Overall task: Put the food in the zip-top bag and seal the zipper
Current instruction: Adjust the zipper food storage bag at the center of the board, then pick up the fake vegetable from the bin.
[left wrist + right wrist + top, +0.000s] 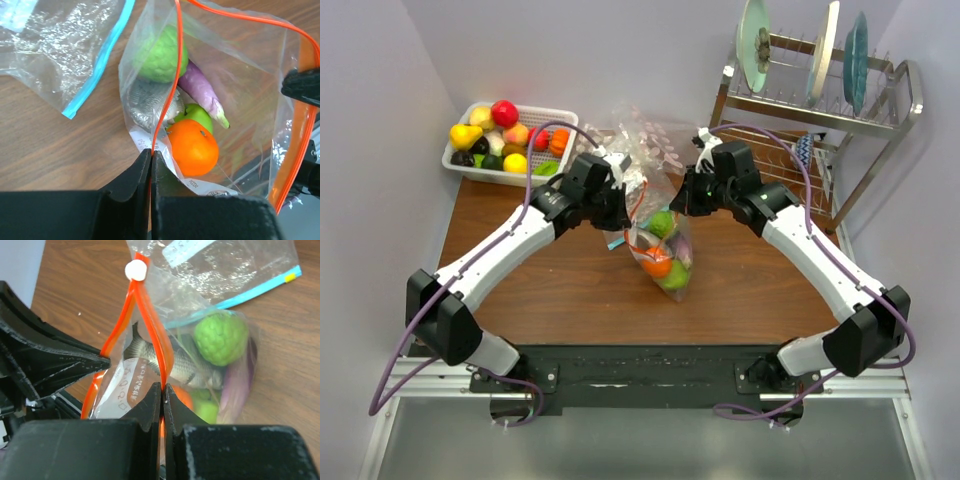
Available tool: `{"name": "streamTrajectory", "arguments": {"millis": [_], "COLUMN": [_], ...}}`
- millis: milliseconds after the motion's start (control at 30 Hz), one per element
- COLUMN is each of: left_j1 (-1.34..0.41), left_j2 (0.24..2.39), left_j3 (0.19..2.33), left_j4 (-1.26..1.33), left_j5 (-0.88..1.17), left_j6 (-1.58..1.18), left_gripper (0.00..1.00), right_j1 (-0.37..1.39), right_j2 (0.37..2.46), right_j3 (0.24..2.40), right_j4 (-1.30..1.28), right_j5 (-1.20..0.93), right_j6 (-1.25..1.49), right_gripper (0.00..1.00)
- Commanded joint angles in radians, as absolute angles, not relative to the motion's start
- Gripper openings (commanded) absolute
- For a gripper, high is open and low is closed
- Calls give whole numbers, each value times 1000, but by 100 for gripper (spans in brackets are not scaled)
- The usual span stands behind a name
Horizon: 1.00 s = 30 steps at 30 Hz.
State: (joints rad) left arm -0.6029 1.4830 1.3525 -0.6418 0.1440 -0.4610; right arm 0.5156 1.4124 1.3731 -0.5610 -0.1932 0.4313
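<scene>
Sealing step imo. Both arms have the clear bag (pixel 665 250) up off the table (pixel 550 290), mid-frame in the top view.

- Left gripper (pixel 151 152) is pressed together on the orange zip strip (pixel 177 60) at the bottom centre of its wrist cam.
- Right gripper (pixel 163 386) is likewise pinched tight on the strip, bottom centre of its own cam.
- Mouth isn't closed yet. The two orange lips spread apart between the pinch points, and the white slider (pixel 136 271) sits at the far end, top of the right wrist frame.

How I'd do it:
- Pull the two pinches gently apart along the strip so the lips go taut and line up.
- Then close along the length w/o letting either side slip.
- Don't yank. The plastic is thin and the load hangs low, so a twist could skew the lips.

Contents, left wrist cam:
- bumpy green fruit (pixel 162 52) at the top
- purple eggplant (pixel 200 90) just below it
- green apple (pixel 197 115) touching the orange (pixel 192 147)
- silvery toy fish (pixel 147 102) against the left wall

Other stuff:
- Second bag w/ a blue strip (pixel 60 45) lies flat at upper left. Can't see any fruit in it.
- White basket (pixel 460 165) at upper left of the top view holds more toy fruit (pixel 505 112).
- Dish rack (pixel 820 110) at upper right holds plates (pixel 754 45).
</scene>
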Motion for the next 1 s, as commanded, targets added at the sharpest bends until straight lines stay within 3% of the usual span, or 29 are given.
{"name": "streamTrajectory", "arguments": {"millis": [0, 33, 67, 133, 167, 267, 333, 367, 433, 467, 533, 967], "left_j1": [-572, -568, -555, -540, -520, -473, -450, -428, -407, -382, -356, -161], "left_j2": [1460, 1459, 1456, 1440, 1434, 1419, 1417, 1416, 1420, 1424, 1436, 1541], "left_j3": [1350, 1351, 1351, 1353, 1356, 1384, 1417, 1430, 1460, 1468, 1485, 1574], "left_j4": [-583, -584, -586, -586, -586, -601, -629, -638, -657, -661, -666, -606], "left_j5": [112, 113, 114, 112, 113, 120, 114, 110, 104, 104, 121, 187], "left_j6": [-459, -454, -454, -449, -445, -428, -408, -400, -382, -377, -371, -394], "left_gripper": [11, 19, 39, 53, 66, 86, 94, 100, 100, 100, 100, 100], "right_j1": [514, 514, 514, 514, 512, 514, 512, 514, 514, 514, 512, 514], "right_j2": [1408, 1408, 1410, 1413, 1417, 1430, 1436, 1436, 1436, 1436, 1439, 1443], "right_j3": [1370, 1370, 1368, 1373, 1377, 1390, 1391, 1385, 1378, 1374, 1373, 1353], "right_j4": [-476, -472, -469, -468, -466, -469, -471, -468, -451, -443, -443, -414], "right_j5": [-224, -222, -221, -224, -225, -230, -233, -241, -250, -255, -253, -258], "right_j6": [439, 443, 445, 446, 448, 449, 453, 453, 462, 462, 465, 480], "right_gripper": [0, 0, 0, 0, 0, 0, 0, 8, 13, 12, 0, 0]}}
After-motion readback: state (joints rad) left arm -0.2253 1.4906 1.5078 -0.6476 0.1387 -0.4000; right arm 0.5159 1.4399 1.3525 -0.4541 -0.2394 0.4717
